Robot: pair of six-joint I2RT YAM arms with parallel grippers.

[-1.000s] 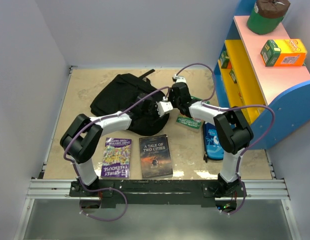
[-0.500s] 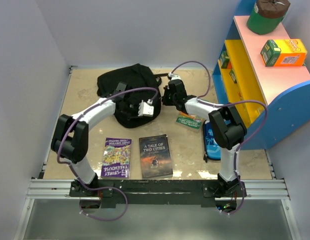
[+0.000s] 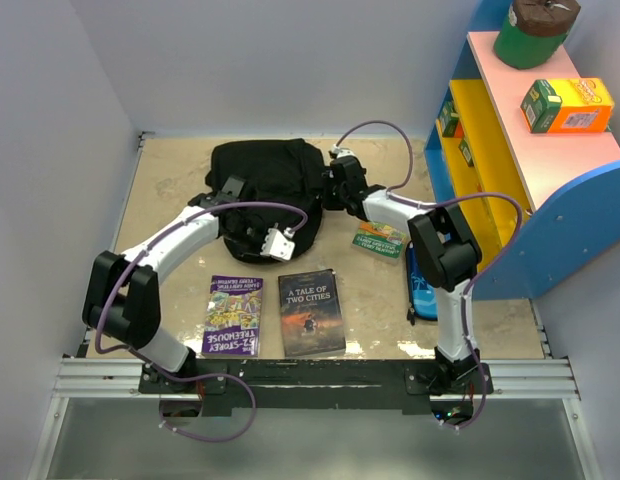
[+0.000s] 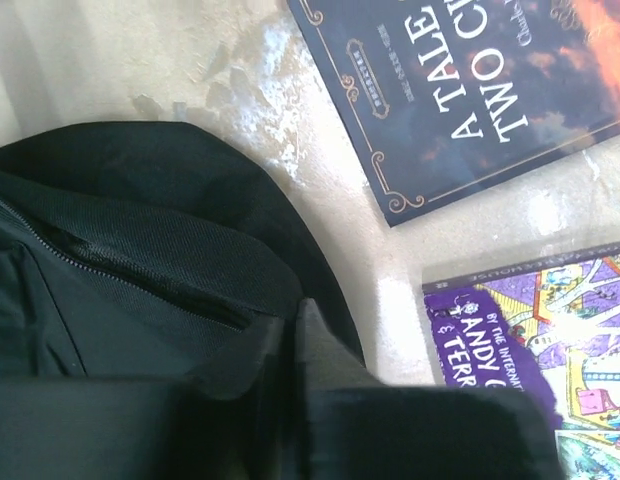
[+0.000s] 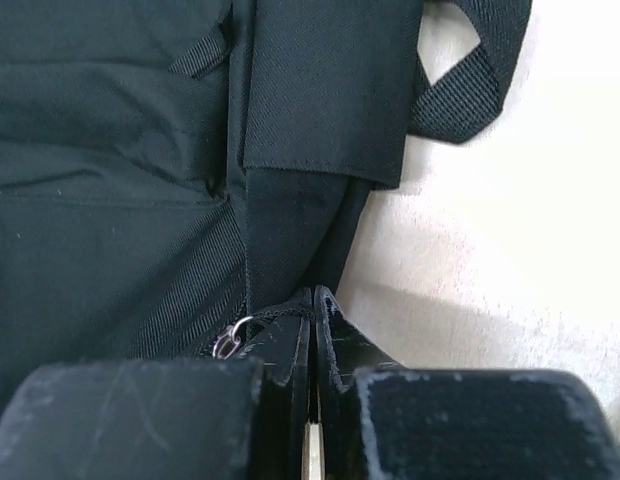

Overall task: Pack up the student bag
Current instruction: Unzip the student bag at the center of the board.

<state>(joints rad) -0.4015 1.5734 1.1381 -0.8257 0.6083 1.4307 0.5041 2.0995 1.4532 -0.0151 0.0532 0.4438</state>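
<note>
Top view: the student bag (image 3: 265, 175), a big soft black cloth backpack, lies at the back of the sandy worktop (image 3: 170, 170). The left gripper (image 3: 273, 245) is at its near edge, the right gripper (image 3: 328, 192) at its right side. A dark paper book (image 3: 311, 312) & a purple paper book (image 3: 233, 315) lie in front, not packed yet.

L wrist view: jaws shut, seem to pinch the bag's rim cloth.

R wrist view: jaws shut on a thin black strip by a small metal zip ring (image 5: 225, 345).

We think the bag is floppy & light, so it'll sag. Best to hold rim cloth or straps, both sides.
</note>
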